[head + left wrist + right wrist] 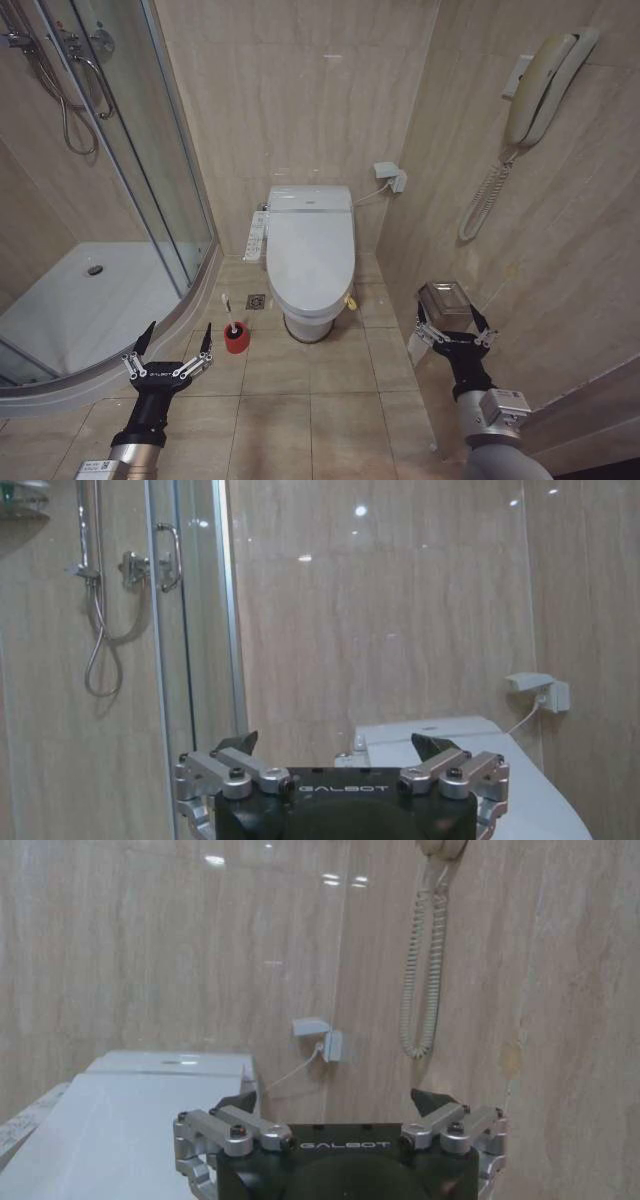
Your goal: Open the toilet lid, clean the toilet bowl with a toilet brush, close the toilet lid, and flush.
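Lid [311, 250] down over the bowl [308, 322] at frame centre, long axis running toward the back wall, glossy, stiff and likely slippery, best lifted at its near front edge; brush [227, 312] upright in red cup [237, 338] lower left; left gripper [168, 345] and right gripper [455, 322] both wide open, empty.

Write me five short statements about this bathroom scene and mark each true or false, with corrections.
1. The toilet lid is down over the toilet bowl. True.
2. The toilet brush stands in its red cup holder on the floor. True.
3. The left tool is gripping the brush. False: it is open, holds nothing, and hovers short of the cup.
4. The right tool is shut on the wall phone. False: it is open and hangs low, beside the right wall.
5. The cup stands on the shower side of the bowl. True.
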